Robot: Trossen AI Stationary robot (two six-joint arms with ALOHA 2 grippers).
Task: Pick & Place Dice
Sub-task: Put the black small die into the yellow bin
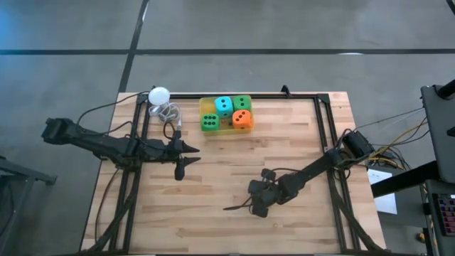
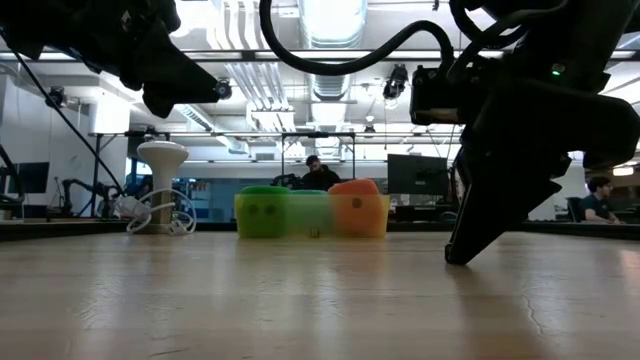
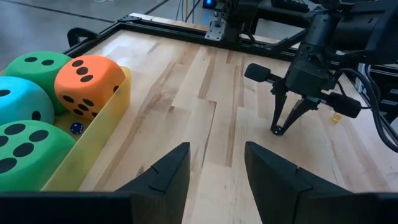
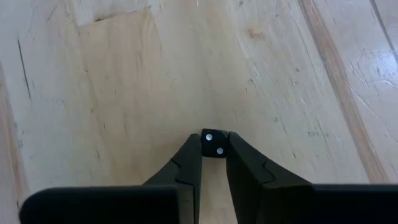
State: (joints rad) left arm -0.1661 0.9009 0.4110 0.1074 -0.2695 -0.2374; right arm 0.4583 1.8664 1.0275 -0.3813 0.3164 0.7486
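Wooden bench [image 1: 234, 178] carries a yellow tray [image 1: 213, 129] holding four big dice [image 1: 242, 119], left gripper [image 1: 186, 158] spread idle, while right gripper [image 4: 214, 152] fingers pinch a tiny black die [image 4: 214, 144] that might squirt free.

Four dice sit packed together in a yellow tray [image 1: 229, 129] at the table's [image 1: 284, 213] far edge: teal die [image 1: 224, 106], green die [image 1: 242, 103], another green die [image 1: 209, 122], orange die [image 1: 242, 119]. A white round-topped device stands to their left. Left gripper [image 1: 186, 158] hovers near it; right gripper [image 1: 238, 208] reaches low over bare wood.
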